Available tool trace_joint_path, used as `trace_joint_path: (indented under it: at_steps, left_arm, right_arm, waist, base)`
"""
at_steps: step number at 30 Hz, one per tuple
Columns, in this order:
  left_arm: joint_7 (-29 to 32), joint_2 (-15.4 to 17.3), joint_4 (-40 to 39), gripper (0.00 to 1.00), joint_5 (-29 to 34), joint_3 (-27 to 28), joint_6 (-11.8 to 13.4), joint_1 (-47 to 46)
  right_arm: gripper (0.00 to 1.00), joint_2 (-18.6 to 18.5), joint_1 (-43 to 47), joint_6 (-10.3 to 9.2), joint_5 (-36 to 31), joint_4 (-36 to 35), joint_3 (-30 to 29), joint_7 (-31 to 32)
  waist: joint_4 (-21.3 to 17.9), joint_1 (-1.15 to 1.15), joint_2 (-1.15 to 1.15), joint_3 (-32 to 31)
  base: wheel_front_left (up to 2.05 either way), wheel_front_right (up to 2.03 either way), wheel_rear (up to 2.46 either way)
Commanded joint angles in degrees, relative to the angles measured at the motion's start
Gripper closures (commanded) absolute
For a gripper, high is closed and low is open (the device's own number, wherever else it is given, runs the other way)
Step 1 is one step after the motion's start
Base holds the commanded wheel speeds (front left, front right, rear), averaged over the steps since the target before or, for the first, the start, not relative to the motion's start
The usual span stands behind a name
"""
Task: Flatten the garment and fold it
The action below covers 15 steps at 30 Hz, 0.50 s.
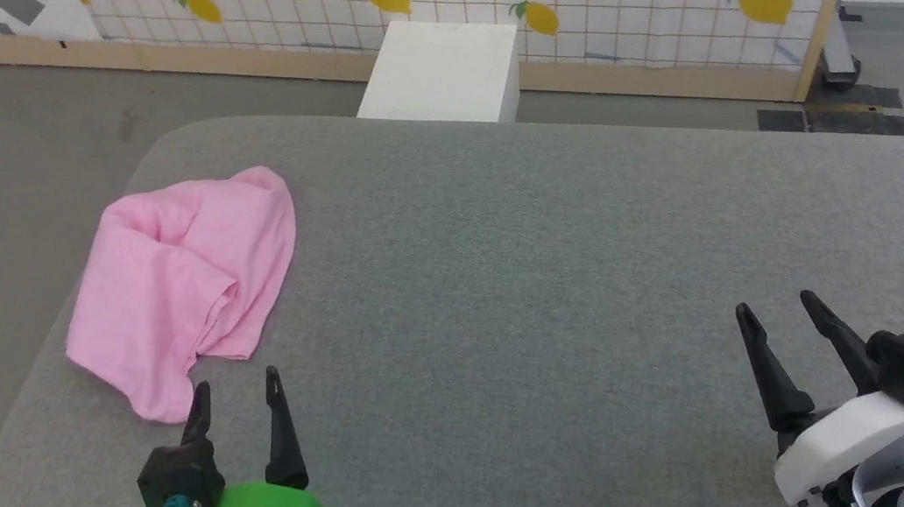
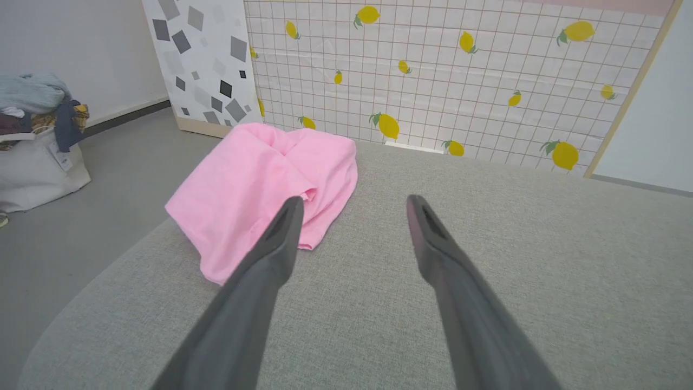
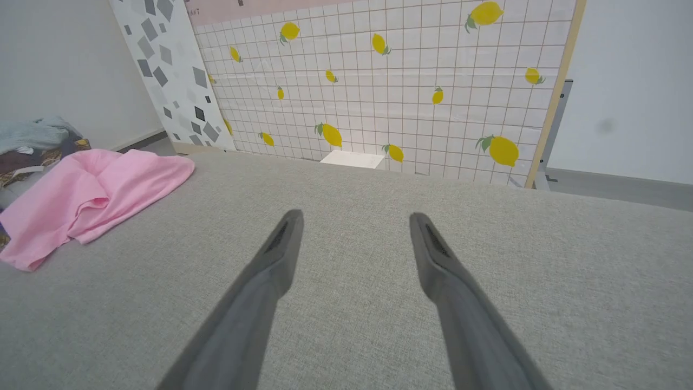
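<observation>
A grey upholstered surface (image 1: 552, 275), cut off at the right and bottom, carries crumpled pink shorts (image 1: 182, 282) near its far left corner, their waistband lost among the folds. The left gripper (image 1: 236, 378) hovers just short of them, fingers spread wide and empty. The right gripper (image 1: 774, 301), equally wide, hangs over the surface's near right.

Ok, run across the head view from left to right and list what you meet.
garment → white box → right gripper. The left gripper sits within the garment's left-to-right span, nearer the camera, so it has no clear place in the order.
</observation>
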Motion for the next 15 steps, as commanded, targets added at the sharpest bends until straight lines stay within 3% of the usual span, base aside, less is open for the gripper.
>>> trace_joint_path:
  at_steps: [1, 15]
  left_arm:
    - [-0.6, 0.2, 0.3, 0.0, -0.7, 0.2, 0.4, -0.3]
    - [-2.3, 0.2, 0.9, 0.0, -1.9, 0.3, 1.2, -0.1]
  right_arm:
    - [0.0, 0.0, 0.9, -0.04, 0.7, 0.5, 0.1, -0.5]
    - [0.0, 0.0, 1.0, -0.05, 2.0, 1.6, 0.3, -1.2]
  waist:
    - [1.2, 0.0, 0.0, 0.0]
    - [5.7, 0.0, 0.0, 0.1]
  base:
    - [0.0, 0.0, 0.0]
    - [0.0, 0.0, 0.0]
